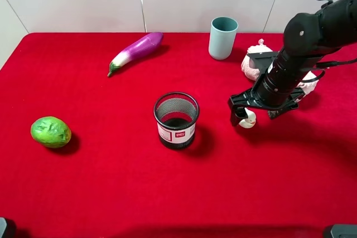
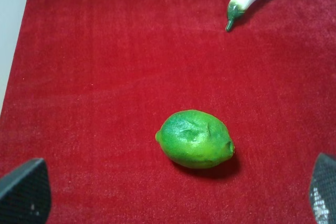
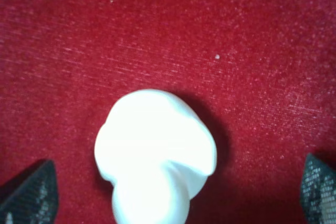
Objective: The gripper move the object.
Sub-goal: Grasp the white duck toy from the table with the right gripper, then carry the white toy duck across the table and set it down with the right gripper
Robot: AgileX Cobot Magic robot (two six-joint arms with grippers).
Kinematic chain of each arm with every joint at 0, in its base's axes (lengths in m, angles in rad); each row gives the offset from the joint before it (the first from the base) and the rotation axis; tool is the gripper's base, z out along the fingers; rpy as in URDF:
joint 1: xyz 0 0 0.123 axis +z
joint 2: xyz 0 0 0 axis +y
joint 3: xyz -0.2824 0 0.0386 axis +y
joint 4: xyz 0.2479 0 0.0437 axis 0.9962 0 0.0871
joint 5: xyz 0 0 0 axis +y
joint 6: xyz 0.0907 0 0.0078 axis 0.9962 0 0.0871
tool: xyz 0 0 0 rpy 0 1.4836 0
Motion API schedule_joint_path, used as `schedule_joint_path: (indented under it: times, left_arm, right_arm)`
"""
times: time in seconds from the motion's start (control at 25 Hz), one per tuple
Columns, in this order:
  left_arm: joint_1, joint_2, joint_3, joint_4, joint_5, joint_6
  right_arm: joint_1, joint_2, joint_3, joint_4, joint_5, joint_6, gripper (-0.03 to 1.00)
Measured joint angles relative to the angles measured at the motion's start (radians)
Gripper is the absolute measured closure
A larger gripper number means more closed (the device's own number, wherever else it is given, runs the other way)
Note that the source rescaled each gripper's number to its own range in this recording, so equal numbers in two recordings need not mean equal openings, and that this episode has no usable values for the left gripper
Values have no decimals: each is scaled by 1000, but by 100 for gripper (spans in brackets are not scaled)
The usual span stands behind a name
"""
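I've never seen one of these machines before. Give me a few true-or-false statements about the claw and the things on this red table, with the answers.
1. The right gripper is open, with its fingers either side of the white object. True.
2. The white object sits inside the mesh cup. False: it is outside the cup, to its right in the high view.
3. The eggplant stands in the blue cup. False: it lies on the red cloth, apart from the cup.
4. The green fruit lies far from the right gripper, on the other side of the mesh cup. True.
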Motion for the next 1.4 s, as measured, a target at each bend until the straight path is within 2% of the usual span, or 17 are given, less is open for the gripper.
schedule_joint_path:
  times: [0.6, 0.64, 0.68, 0.76, 0.88, 0.96, 1.0, 1.4]
  left_arm:
    - [0, 0, 0, 0, 0, 0]
    - [0, 0, 0, 0, 0, 0]
    - [0, 0, 0, 0, 0, 0]
    - [0, 0, 0, 0, 0, 0]
    - [0, 0, 0, 0, 0, 0]
    - [0, 0, 0, 0, 0, 0]
    - [0, 0, 0, 0, 0, 0]
    - [0, 0, 0, 0, 0, 0]
  right_arm:
    - [0, 17, 0, 9, -40, 0, -3]
    - [0, 17, 0, 10, -40, 0, 0]
    - [0, 17, 0, 11, -40, 0, 8]
    - [0, 17, 0, 12, -40, 0, 30]
    - [0, 17, 0, 18, -40, 0, 79]
    - [0, 16, -2, 19, -39, 0, 85]
    - [0, 15, -4, 19, -39, 0, 94]
    - [0, 15, -4, 21, -39, 0, 94]
